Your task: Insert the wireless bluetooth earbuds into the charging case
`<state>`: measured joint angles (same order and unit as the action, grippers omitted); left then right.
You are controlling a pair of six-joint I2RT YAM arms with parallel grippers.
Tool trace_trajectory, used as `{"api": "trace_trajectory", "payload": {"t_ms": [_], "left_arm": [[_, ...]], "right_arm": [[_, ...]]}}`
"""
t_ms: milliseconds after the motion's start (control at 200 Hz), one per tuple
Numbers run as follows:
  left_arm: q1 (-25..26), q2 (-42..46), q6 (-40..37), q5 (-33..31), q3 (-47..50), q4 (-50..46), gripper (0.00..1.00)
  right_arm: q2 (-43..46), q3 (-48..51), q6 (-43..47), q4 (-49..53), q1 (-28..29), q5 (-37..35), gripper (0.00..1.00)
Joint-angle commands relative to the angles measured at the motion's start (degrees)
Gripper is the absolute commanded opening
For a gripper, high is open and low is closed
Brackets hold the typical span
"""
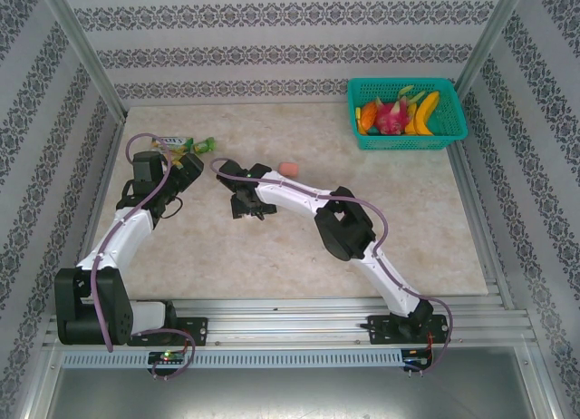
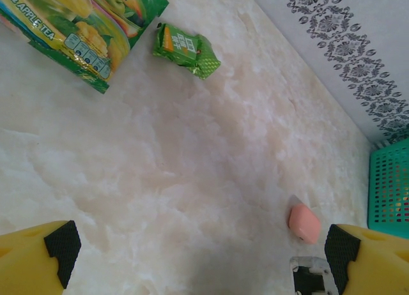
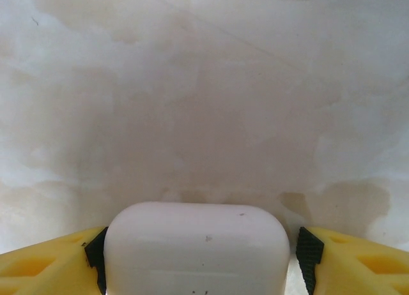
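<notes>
A white charging case (image 3: pixel 195 244), closed and pebble-shaped, lies on the marble table between the fingers of my right gripper (image 3: pixel 203 260). The left pad (image 3: pixel 96 250) touches it, while a thin gap shows at the right pad (image 3: pixel 309 253), so the gripper stands open around the case. From above, the right gripper (image 1: pixel 246 206) is at the table's middle. A closed salmon-pink case (image 1: pixel 289 169) sits just behind it and also appears in the left wrist view (image 2: pixel 304 223). My left gripper (image 2: pixel 201 251) is wide open over bare table at the far left (image 1: pixel 186 168). The earbuds are out of view.
A green basket (image 1: pixel 453 129) of fruit stands at the back right, its wall (image 2: pixel 388 193) beyond the pink case. A tea packet (image 2: pixel 70 27) and a small green packet (image 2: pixel 186 49) lie at the back left. Patterned walls enclose the table.
</notes>
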<state>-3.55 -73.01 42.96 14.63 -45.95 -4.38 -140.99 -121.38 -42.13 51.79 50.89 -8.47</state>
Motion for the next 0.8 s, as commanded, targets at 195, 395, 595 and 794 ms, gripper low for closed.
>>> {"api": "trace_trajectory", "payload": {"t_ms": [195,395,595,794], "left_arm": [[-0.93,-0.57,1.40,2.45,1.55,3.01,1.00],[-0.92,-1.79,1.55,4.44,2.88,4.46,1.00],[0.81,-3.29,3.49,7.61,8.26,11.14,1.00],[4.87,-5.19,5.65,10.24,16.71,26.94,1.00]], "right_arm": [[-2.07,-1.66,-1.46,1.57,-0.18,-0.55,0.64],[2.94,4.58,-4.16,-2.68,-1.43,0.46,0.50],[11.58,15.29,-10.53,-10.94,-4.44,2.60,0.47],[18.28,23.77,-17.18,-18.55,-8.45,5.85,0.46]]}}
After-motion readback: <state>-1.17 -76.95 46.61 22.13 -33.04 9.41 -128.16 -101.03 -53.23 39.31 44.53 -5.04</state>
